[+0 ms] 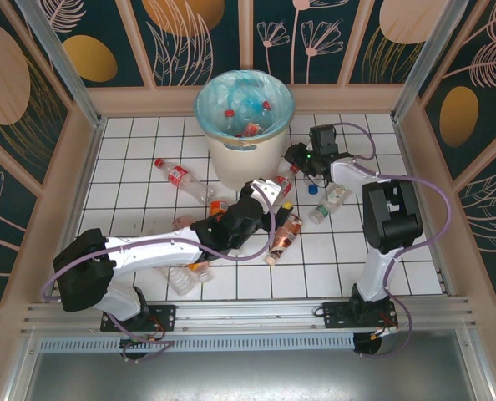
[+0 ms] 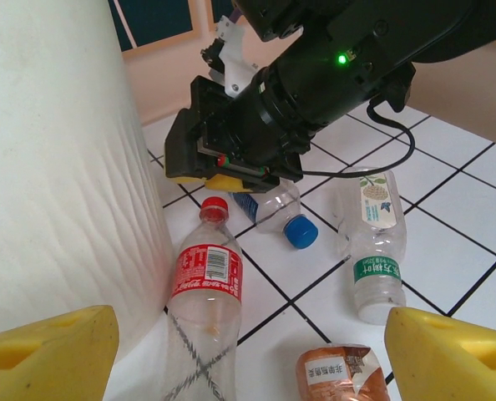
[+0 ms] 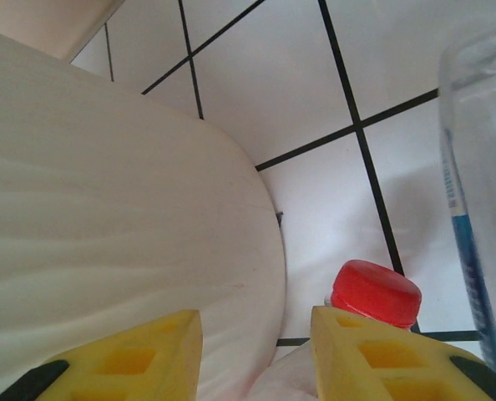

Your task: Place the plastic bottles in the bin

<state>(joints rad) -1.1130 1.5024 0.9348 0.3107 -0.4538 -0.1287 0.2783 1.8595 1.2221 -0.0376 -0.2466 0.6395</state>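
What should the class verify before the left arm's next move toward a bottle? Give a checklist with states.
1. Left gripper open: ok, jaws wide.
2. Red-label bottle lined up between its fingers: ok, lying flat.
3. Right gripper clear of that bottle: not ok, it hangs just beyond the red cap.
4. Gap between left finger and bin wall: cannot tell.
5. Bin mouth unobstructed: ok, seen in the top view.
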